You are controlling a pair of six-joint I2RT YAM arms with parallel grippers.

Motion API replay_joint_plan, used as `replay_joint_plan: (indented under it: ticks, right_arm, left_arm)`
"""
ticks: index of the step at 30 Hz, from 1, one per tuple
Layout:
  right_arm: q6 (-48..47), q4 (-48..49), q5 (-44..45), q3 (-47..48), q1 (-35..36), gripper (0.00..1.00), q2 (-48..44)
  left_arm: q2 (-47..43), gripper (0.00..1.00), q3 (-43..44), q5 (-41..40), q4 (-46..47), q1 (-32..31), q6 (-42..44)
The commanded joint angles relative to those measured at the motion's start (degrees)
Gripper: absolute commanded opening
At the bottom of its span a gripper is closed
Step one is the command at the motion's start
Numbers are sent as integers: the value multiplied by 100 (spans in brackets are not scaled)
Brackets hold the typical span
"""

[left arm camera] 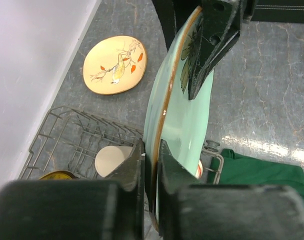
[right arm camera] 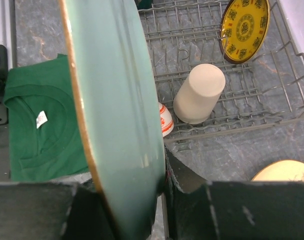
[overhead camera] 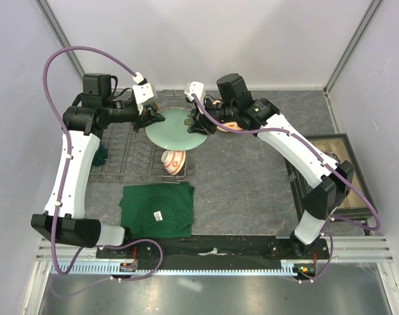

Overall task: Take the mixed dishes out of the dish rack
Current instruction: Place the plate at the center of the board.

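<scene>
Teal plate (overhead camera: 175,128) is pinched at opposite rims by my left tool (overhead camera: 153,119) and right tool (overhead camera: 198,123); I should free one before lowering.

Top view looks down; close wrist views share the teal plate (left arm camera: 182,125).

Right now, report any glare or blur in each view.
Left wrist: a bright glare streak on the table; the left tool is out of focus up close. Right wrist: soft sheen on the pale teal plate; the right tool is dark and blurred. Top external: evenly lit, sharp.
</scene>
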Motion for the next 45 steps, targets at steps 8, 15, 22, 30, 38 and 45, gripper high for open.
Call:
replay_joint_plan:
  ticks: [8,15,22,30,38,45]
  right_arm:
    - [-61,213,334,-98,-101,0,-140]
    - [527,432,263,139,-698,0,132]
    - [1705,810,-202,728,-1797,0,992]
    - [3653,1810,-800,1194,-2887,0,2161]
    - [4738,2629,-1258,1265,-3476,0,2997]
    - [4923,2788,-1363,1344,-3669,0,3480]
  left_arm:
    - [-686,60,-497,-296,1664,-29,-469]
    - [-809,62,-506,-498,1839,-20,-574]
    - [-941,62,-663,-753,1936,-29,-724]
    - [-1108,61,-1147,-832,2191,-29,-864]
    - [-1091,61,-1314,-814,2226,-29,-908]
    - [-1073,61,-1411,-797,2235,-29,-943]
